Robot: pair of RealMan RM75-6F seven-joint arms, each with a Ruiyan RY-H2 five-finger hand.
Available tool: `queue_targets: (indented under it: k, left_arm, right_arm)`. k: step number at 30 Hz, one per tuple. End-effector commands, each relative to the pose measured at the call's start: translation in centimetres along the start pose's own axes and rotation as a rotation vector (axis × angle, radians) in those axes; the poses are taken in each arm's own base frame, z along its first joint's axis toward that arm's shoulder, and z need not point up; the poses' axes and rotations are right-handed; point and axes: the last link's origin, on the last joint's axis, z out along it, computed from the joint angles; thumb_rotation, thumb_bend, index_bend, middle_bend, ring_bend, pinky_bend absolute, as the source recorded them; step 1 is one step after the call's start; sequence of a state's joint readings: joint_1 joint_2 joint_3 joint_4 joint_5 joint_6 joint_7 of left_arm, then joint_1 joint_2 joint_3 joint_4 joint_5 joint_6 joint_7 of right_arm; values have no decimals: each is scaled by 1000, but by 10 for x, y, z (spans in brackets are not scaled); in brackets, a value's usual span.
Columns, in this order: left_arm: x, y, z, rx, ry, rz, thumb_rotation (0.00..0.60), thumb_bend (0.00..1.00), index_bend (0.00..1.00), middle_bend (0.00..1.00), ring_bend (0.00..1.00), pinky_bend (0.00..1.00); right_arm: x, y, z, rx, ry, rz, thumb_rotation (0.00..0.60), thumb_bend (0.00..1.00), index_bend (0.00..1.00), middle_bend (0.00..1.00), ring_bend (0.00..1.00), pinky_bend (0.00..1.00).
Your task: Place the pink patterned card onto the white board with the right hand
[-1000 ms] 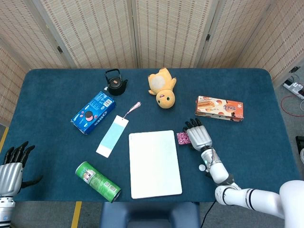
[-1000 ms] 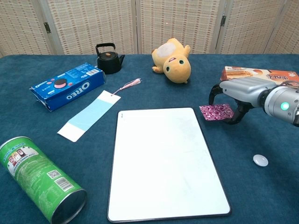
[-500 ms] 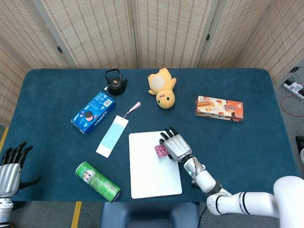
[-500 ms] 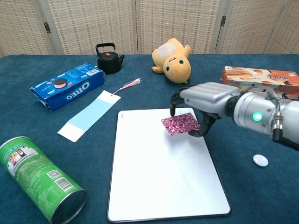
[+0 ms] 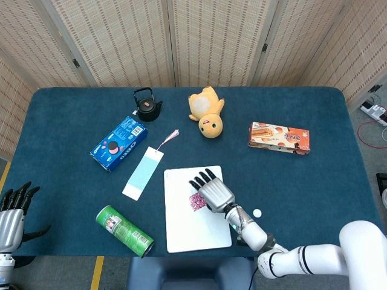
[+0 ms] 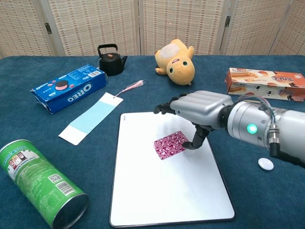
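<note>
Covering the table (image 5: 54,115), blue cloth fronts woven screens (image 5: 211,36).

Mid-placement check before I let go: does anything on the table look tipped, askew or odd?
Two things lie on their sides: the green can at the near left and the plush toy at the back. The pink card sits skewed on the white board, under the right hand. Nothing looks spilled or damaged.

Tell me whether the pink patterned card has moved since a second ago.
Yes. The pink patterned card went leftward from the blue cloth beside the white board onto the board's middle, carried by the right robot hand.
</note>
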State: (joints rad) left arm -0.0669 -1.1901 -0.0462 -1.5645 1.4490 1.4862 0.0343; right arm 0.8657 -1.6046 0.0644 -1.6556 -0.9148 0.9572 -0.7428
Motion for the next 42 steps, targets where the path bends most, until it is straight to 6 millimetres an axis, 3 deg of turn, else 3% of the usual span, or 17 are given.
queue_targets:
  k: [1, 6, 9, 11, 15, 18, 31, 42]
  left_arm:
    - [0, 2, 1, -7, 1, 1, 600, 154, 149, 74, 126, 0]
    - [2, 4, 1, -11, 5, 3, 600, 154, 150, 74, 126, 0]
    - [3, 8, 2, -19, 4, 5, 600, 154, 151, 73, 125, 0]
    - [3, 10, 2, -25, 4, 4, 600, 155, 151, 73, 125, 0]
    - [4, 16, 2, -38, 7, 4, 600, 154, 151, 74, 126, 0]
    - [6, 21, 2, -53, 8, 1, 600, 154, 150, 74, 126, 0]
    - [7, 29, 0, -69, 3, 0, 600, 154, 151, 74, 126, 0]
    - [7, 27, 0, -61, 1, 2, 600, 154, 151, 73, 126, 0]
  right_arm:
    - [6, 9, -13, -9, 30, 19, 600, 351, 42, 149, 73, 0]
    - [10, 29, -48, -25, 80, 36, 600, 351, 110, 157, 68, 0]
    - [4, 47, -76, -41, 99, 29, 600, 350, 265, 193, 72, 0]
    - [-3, 57, -91, -48, 94, 27, 600, 350, 313, 207, 78, 0]
    - [-17, 75, -121, -71, 81, 29, 600, 350, 345, 222, 85, 0]
    - [-31, 87, -132, -106, 44, 37, 600, 351, 346, 223, 85, 0]
    - [-74, 103, -139, -144, -62, 14, 600, 349, 346, 223, 79, 0]
    - [-79, 105, -131, -150, -64, 3, 600, 349, 348, 225, 80, 0]
